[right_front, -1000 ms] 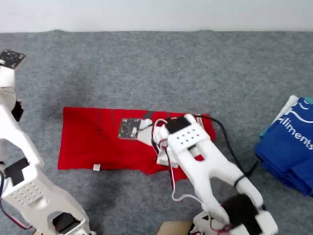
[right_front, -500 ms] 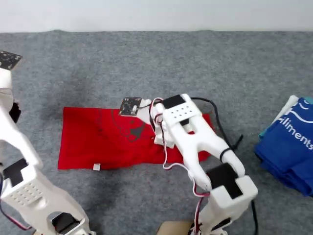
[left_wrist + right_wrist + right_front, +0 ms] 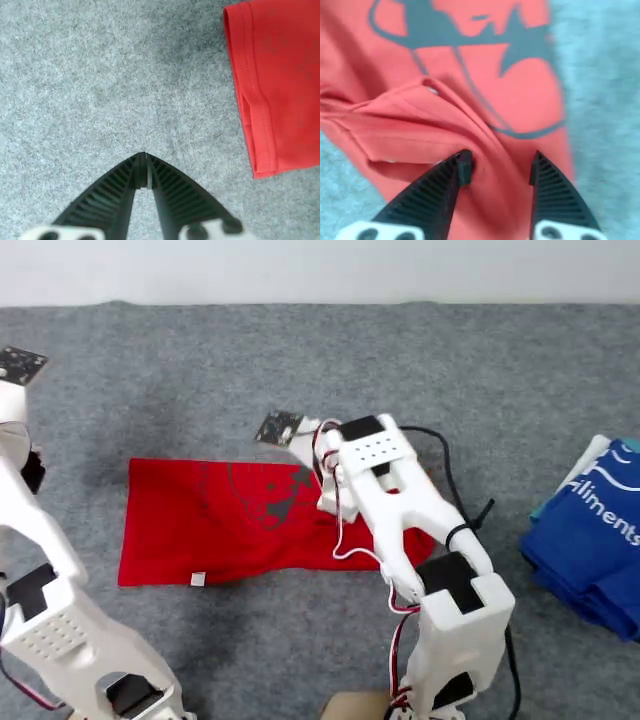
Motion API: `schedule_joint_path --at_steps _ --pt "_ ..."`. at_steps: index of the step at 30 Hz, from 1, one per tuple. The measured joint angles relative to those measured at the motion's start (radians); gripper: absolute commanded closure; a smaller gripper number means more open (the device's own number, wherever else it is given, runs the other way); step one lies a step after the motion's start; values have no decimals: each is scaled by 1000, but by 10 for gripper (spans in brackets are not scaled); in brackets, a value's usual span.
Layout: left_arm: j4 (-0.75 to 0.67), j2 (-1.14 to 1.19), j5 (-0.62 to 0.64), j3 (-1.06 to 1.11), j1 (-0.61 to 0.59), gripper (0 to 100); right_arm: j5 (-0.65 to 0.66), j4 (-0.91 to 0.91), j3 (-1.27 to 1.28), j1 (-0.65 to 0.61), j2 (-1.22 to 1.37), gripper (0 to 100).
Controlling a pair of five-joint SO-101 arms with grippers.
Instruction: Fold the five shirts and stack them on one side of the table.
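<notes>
Red shirt (image 3: 200,530) spread flat mid-table, rumpled at one end, right hand (image 3: 501,165) wide over that rumpled fold, left hand (image 3: 146,162) pinched closed above bare grey table (image 3: 420,370) beside the shirt's hem, folded blue shirts (image 3: 590,540) at the table's edge

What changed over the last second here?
The right arm reached farther across the table, uncovering the print on the red shirt. The right gripper is open over the shirt. The left gripper, shut beside the shirt's edge, and the blue stack stayed put.
</notes>
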Motion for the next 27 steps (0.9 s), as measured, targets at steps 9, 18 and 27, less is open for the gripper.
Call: schedule_joint_path --at_steps 9,18,27 --pt "0 0 0 0 11 997 -5 190 -212 37 0 832" --pt "0 0 0 0 46 997 -5 496 -285 -83 6 988" --pt "0 0 0 0 55 997 -6 413 -285 -135 150 988"
